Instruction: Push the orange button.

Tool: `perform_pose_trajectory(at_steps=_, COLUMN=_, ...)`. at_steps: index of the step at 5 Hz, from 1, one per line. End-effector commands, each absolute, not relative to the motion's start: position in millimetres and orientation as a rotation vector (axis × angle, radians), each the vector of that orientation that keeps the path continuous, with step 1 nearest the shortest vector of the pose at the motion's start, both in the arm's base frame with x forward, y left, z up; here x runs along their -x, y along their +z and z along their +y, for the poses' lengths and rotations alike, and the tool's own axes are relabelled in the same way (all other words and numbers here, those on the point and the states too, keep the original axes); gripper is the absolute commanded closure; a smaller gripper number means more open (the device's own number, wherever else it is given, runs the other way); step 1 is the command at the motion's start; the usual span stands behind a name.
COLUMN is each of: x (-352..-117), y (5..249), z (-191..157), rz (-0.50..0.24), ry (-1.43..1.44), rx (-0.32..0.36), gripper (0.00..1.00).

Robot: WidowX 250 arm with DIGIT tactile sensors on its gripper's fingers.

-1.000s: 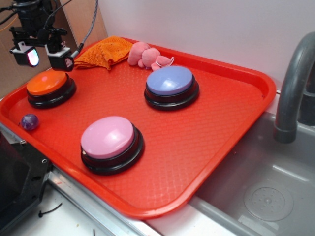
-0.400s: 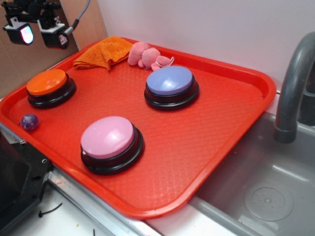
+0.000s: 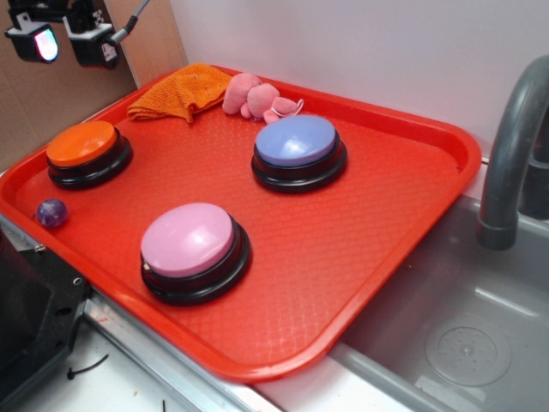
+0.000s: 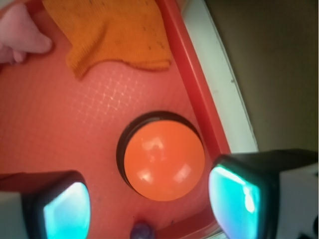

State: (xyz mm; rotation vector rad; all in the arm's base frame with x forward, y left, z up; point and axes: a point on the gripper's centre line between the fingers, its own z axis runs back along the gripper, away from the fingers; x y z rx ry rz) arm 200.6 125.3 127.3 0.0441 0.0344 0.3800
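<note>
Hand (image 3: 67,47) hangs well above the tray (image 3: 377,249), fingers spread wide, holding nothing. Orange button (image 3: 82,143) sits at the tray's 9 o'clock edge, unobstructed. Purple ball (image 3: 51,212) just beside it; orange cloth (image 3: 182,91) at 11 o'clock; pink button (image 3: 188,239) near 6 o'clock.

The exterior view is bright and evenly lit, with soft shadows under the domes and pale sheen on the red tray (image 3: 403,215). The wrist view is dimmer, warm-tinted and softly blurred; two white glare spots sit on the orange button (image 4: 164,160), and the finger pads (image 4: 66,213) at the bottom corners glow cyan, out of focus.
</note>
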Motion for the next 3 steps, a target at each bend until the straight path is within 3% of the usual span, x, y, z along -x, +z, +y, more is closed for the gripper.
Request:
perform_pose_trajectory(at_steps=1, x=-208, y=161, z=129, rz=-0.058, ry=0.374, rx=-0.071, gripper=0.00)
perform_pose_trajectory(at_steps=3, x=-216, y=187, z=112, rz=-0.141, ry=0.287, rx=-0.084, gripper=0.00)
